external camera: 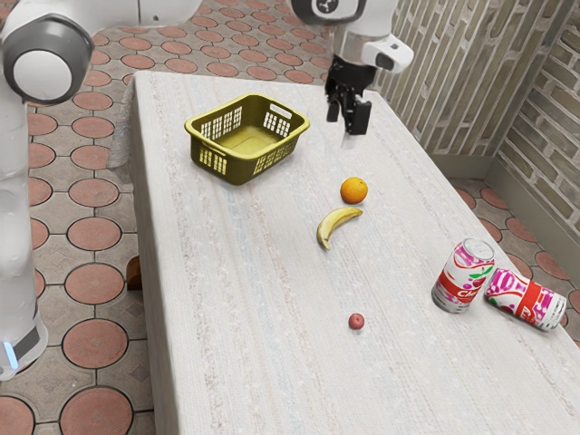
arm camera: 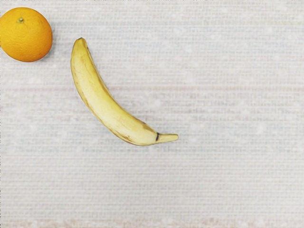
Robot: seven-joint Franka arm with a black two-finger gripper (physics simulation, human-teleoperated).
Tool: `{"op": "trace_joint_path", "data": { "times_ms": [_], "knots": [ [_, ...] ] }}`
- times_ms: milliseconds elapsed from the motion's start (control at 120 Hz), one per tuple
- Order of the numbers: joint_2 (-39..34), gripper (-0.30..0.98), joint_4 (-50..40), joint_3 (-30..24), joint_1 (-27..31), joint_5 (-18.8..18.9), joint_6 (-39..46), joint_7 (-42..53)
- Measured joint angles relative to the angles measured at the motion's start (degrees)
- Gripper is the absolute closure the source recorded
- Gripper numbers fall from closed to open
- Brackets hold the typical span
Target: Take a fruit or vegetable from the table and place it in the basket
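Observation:
The black gripper (external camera: 347,125) hangs above the table, open, with nothing held between its fingers. An orange (external camera: 353,190) and a curved yellow banana (external camera: 337,226) lie close together on the cloth, lower than the hand. A small round red fruit (external camera: 356,321) sits farther toward the exterior view's lower edge. The olive-yellow basket (external camera: 243,169) stands at the exterior view's left of the gripper, its visible inside bare. Seen from the hand, the banana (arm camera: 111,111) and the orange (arm camera: 26,35) rest apart from each other on the cloth.
Toward the exterior view's right, one red-and-white can (external camera: 463,276) stands upright, and a similar can (external camera: 526,300) lies on its side beside it. A pale cloth covers the table (external camera: 263,317). A wall of patterned panels (external camera: 471,82) rises beyond the table's far side.

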Motion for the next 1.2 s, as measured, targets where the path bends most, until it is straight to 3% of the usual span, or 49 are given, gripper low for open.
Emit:
{"op": "trace_joint_path", "data": {
  "times_ms": [417,500,558,692,1200],
  "knots": [
    [0.68,0.0,2.07,-0.35,0.34,-1.33,-0.62,-2.28],
    [4.47,0.0,7.94,0.06,-0.85,-1.78,-0.31,-5.92],
    [7.78,0.0,10.91,3.25,-1.36,-2.03,0.17,-8.75],
    [11.71,0.0,14.19,8.59,3.91,-2.53,0.97,-14.81],
    [31.12,0.0,24.59,7.27,4.54,-2.66,7.59,-27.43]
  ]
}}
